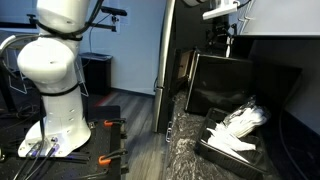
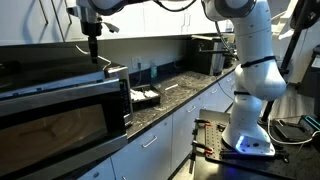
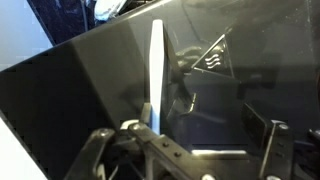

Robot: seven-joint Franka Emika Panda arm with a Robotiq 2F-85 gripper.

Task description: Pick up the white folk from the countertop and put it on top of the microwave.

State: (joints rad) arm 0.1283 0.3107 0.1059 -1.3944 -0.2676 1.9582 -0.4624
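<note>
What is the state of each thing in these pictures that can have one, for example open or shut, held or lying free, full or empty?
gripper: jaws open, holding nothing.
white fork: lying flat on a glossy dark surface between the jaws, not gripped.
microwave: door partly open.
black tray: holds a heap of white utensils.
cabinet doors: shut.
</note>
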